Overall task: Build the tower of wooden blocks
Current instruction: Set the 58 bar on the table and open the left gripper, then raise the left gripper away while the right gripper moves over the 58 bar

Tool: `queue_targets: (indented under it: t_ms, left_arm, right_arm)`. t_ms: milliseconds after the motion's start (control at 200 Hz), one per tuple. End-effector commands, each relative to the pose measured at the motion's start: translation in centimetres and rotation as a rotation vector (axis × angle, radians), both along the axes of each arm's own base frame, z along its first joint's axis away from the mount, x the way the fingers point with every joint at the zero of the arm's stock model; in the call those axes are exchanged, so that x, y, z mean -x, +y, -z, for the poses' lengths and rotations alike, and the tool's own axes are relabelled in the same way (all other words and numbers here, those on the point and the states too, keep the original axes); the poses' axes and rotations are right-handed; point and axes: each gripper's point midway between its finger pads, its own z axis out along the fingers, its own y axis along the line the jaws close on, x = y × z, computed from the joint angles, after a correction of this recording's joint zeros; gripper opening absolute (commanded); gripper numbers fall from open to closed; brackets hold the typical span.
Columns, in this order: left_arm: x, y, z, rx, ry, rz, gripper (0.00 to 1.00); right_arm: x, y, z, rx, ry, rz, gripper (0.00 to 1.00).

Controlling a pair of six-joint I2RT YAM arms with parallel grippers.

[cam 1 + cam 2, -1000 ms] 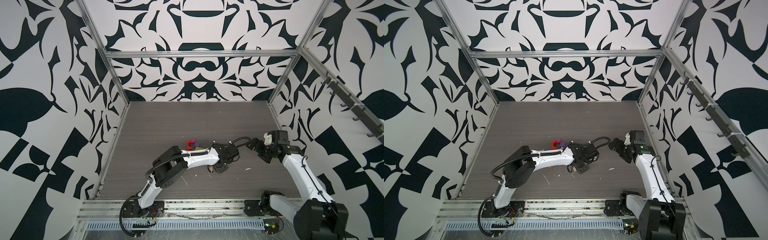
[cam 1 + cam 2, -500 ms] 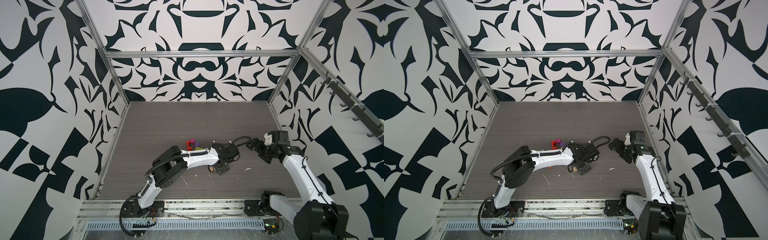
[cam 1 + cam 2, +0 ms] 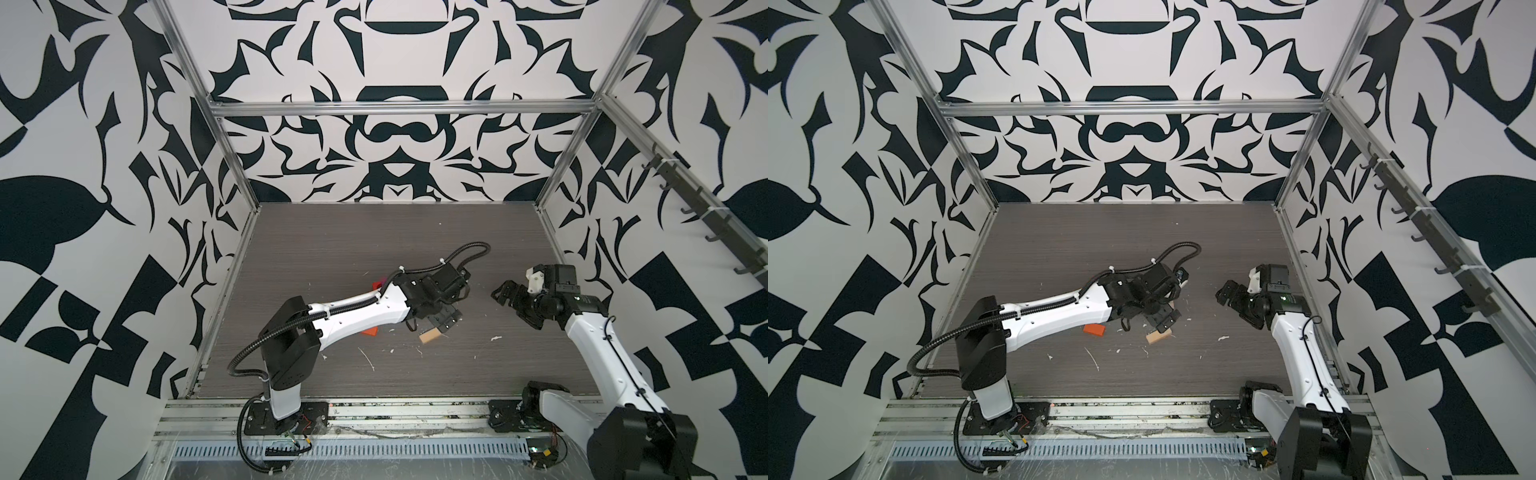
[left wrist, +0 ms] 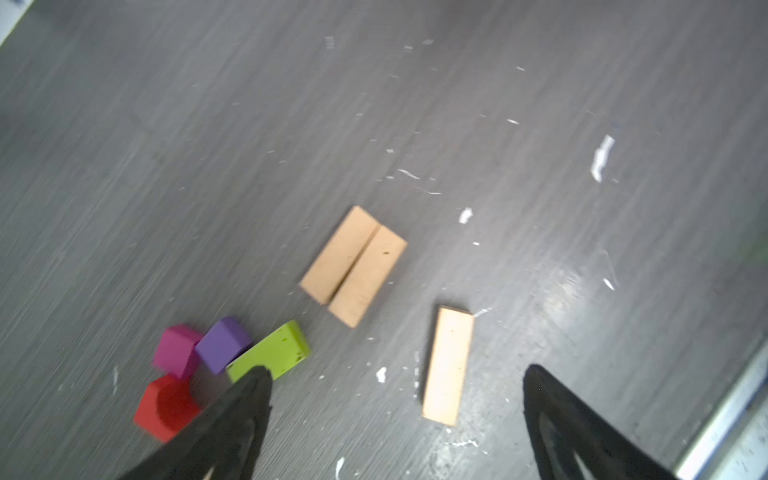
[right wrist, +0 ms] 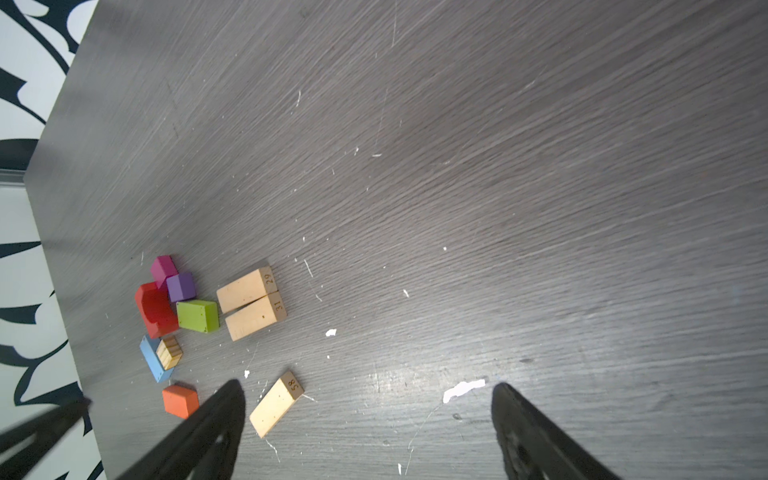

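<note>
The left gripper (image 4: pixel 397 370) had its jaws pressed together a moment ago, and now they are spread wide apart with nothing between them. Right under it a plain tan plank (image 4: pixel 448 365) lies flat on the worktop (image 4: pixel 540 124), loose and not touched by either finger, so I think the gripper just let it go. In a top view this plank (image 3: pixel 430 335) sits near the middle of the worktop, a bit toward the front edge. It rests on no other block. Near it, but apart, two more tan planks (image 4: pixel 353 266) lie side by side and touching, like a first floor. Past them is a little heap: a lime block (image 4: pixel 274 353), a purple block (image 4: pixel 224 345), a magenta block (image 4: pixel 176 351) and a red arch (image 4: pixel 166 405). The right wrist view also shows a blue block (image 5: pixel 151 359) with a small tan cube (image 5: pixel 169 353) touching it, and an orange block (image 5: pixel 180 401). The right gripper (image 3: pixel 503 292) hangs toward the right edge, jaws wide apart too, holding nothing. No tower stands yet; every block is down on the worktop, so almost all the stacking is left to do.
</note>
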Motion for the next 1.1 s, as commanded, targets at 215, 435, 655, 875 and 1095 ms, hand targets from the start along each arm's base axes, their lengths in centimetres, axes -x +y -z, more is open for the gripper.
queue_targets:
  t_ms: [215,435,655,875,1095]
  left_arm:
    - [-3.4,5.5,-1.5,0.153,0.140,-0.273,0.99]
    - [-4.7,9.1,-3.6,0.252,0.217,-0.382,1.00]
    - [-6.4,13.9,-5.5,0.416,0.323,-0.523,0.99]
    - [-6.8,17.5,-6.8,0.507,0.375,-0.608,1.00]
    - [-7.3,19.9,-6.7,0.601,0.482,-0.671,0.99]
  right_arm:
    - [-0.3,4.7,-0.8,0.095,-0.070,-0.188,0.97]
    - [0.1,7.9,-0.5,0.140,-0.067,-0.330,0.96]
    - [1.1,11.3,-0.5,0.162,-0.086,-0.497,1.00]
    - [1.8,13.2,-0.4,0.239,-0.101,-0.602,1.00]
    - [2.5,16.0,-0.1,0.318,-0.127,-0.702,0.99]
